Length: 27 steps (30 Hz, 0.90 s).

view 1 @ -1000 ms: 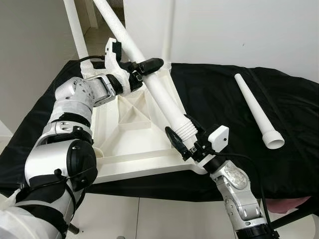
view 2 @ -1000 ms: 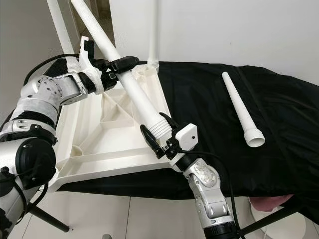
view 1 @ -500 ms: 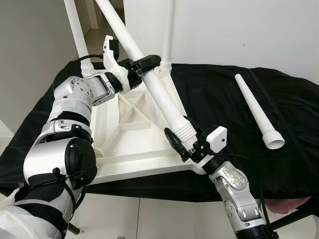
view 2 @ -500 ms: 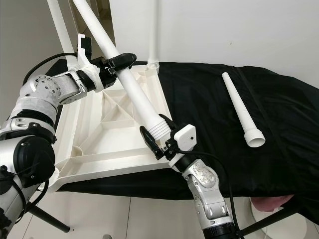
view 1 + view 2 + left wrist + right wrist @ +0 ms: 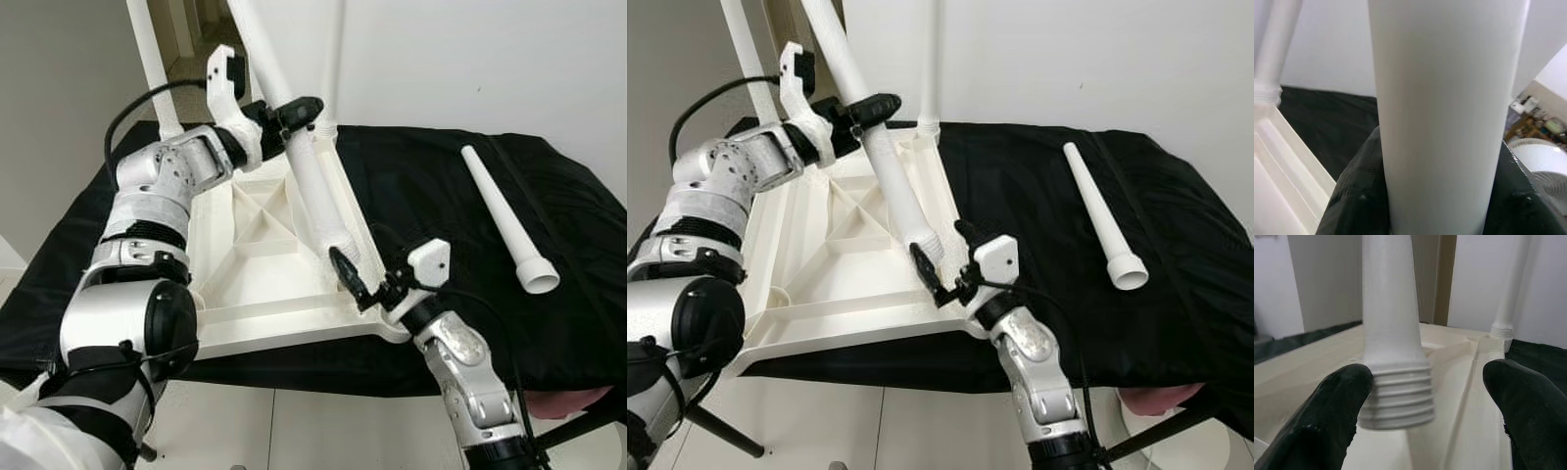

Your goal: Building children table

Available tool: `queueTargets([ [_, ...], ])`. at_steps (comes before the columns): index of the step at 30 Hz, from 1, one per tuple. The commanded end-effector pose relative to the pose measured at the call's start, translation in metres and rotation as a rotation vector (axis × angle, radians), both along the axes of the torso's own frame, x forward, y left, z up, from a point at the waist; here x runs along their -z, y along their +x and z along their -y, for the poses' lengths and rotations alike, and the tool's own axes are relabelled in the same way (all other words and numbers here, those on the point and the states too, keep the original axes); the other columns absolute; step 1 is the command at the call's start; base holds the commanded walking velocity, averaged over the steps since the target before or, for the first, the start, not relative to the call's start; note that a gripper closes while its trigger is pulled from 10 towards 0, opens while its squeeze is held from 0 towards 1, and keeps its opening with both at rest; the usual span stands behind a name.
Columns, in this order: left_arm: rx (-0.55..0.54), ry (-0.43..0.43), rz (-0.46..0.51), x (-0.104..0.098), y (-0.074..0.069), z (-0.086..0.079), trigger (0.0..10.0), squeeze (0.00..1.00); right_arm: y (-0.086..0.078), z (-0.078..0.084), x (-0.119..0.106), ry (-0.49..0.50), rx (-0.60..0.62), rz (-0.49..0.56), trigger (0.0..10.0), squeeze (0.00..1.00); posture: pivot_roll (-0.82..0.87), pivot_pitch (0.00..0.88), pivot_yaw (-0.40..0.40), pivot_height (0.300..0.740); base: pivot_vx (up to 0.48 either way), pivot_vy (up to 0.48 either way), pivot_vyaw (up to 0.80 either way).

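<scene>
While clamped in left hand, leg.

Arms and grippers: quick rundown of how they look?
Both arms are silver metal segments with black joints. The left gripper and right gripper each have two long black fingers, a white wrist block, and a black cable looping along the forearm.

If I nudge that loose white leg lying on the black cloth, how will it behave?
The loose leg is round and tapered, so it would probably roll in a curve, not straight. It looks like rigid, hollow plastic, so likely light and stiff. The black cloth may damp rolling somewhat.
</scene>
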<state>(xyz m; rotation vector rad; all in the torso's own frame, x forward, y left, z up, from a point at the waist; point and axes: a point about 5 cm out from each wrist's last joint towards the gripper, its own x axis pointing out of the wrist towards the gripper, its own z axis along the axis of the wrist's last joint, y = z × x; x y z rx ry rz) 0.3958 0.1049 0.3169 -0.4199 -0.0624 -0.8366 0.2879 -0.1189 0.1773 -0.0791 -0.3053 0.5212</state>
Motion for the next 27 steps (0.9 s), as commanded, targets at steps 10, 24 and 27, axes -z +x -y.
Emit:
queueTargets([
  [10, -0.077, 0.123, 0.206, -0.004, -0.017, 0.027, 10.0, 0.0, 0.019, -0.001, -0.011, -0.073, 0.108, -0.036, 10.0, 0.0, 0.01, 0.04, 0.014, 0.74, 0.0, 0.0, 0.0],
  [24, -0.137, 0.195, 0.344, 0.002, -0.039, 0.074, 10.0, 0.0, 0.028, -0.026, -0.017, -0.144, 0.047, -0.074, 10.0, 0.0, 0.02, 0.053, 0.002, 0.74, 0.0, 0.0, 0.0],
  [27, -0.127, 0.2, 0.354, 0.003, -0.044, 0.083, 10.0, 0.0, 0.031, -0.029, -0.018, -0.158, 0.056, -0.074, 10.0, 0.0, 0.02, 0.055, 0.001, 0.74, 0.0, 0.0, 0.0],
])
